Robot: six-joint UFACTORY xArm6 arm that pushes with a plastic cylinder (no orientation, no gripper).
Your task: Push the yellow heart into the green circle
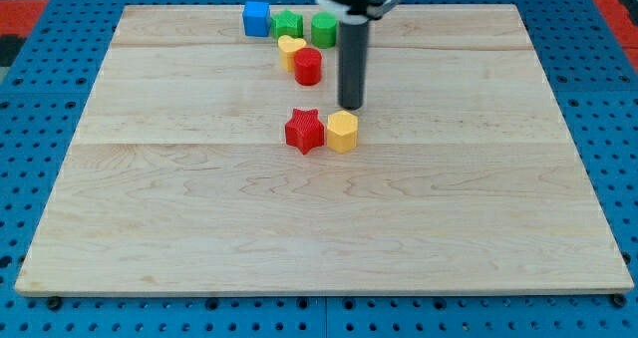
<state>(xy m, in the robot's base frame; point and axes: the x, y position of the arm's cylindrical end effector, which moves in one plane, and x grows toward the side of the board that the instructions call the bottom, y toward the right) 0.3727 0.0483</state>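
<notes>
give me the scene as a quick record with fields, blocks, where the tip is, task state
board: wooden table top
top cluster: blue cube, green star, green circle
below them: yellow heart touching red cylinder
centre pair: red star beside yellow hexagon
my tip: just above the yellow hexagon, right of and below the red cylinder
task state: yellow heart not yet against the green circle

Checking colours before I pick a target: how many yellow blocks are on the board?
2. The yellow heart sits near the view's top, touching the red cylinder; the yellow hexagon sits mid-board, just below my tip.
</notes>
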